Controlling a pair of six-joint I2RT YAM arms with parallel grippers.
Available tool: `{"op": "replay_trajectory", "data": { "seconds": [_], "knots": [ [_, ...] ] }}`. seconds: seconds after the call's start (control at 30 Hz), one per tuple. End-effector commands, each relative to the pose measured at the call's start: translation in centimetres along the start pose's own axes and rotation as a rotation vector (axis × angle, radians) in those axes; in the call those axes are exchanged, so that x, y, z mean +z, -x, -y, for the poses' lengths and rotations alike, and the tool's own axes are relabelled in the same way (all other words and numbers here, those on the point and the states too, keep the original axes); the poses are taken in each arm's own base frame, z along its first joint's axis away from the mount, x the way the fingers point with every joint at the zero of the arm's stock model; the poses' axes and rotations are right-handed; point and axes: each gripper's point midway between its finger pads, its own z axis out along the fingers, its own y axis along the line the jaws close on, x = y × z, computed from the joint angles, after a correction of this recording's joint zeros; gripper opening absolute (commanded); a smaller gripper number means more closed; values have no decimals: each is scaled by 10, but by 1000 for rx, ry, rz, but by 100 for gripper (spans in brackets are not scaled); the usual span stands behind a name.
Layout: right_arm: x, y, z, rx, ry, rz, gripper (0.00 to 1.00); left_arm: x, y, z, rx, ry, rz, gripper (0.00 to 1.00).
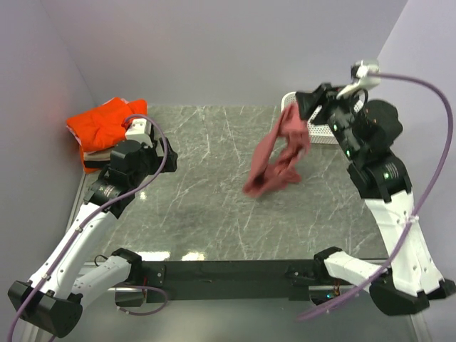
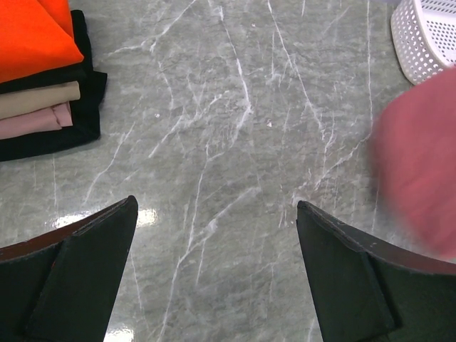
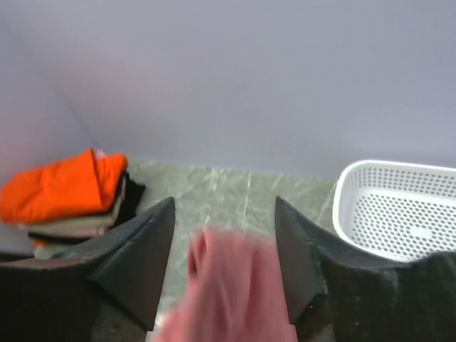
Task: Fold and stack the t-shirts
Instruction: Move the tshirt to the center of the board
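Crumpled dusty-red cloth t-shirt hangs long-axis down just under the raised right gripper, jaws apart, over the right half of the grey marble table, well apart from the wide-open, empty left gripper near the orange-topped stack of folded shirts.

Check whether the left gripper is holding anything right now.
No, the left gripper stands wide open over the marble table, with nothing between its jaws.
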Motion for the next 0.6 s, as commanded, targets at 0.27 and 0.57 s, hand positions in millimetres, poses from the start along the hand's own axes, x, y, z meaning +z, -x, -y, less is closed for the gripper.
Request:
{"op": "replay_trajectory", "data": {
  "seconds": [0.27, 0.57],
  "knots": [
    [-35, -182, 54, 93, -258, -435, 72, -7, 3, 31, -61, -88, 40, 93],
    [-87, -335, 35, 204, -213, -795, 68, 11, -116, 144, -37, -237, -190, 94]
  ]
}}
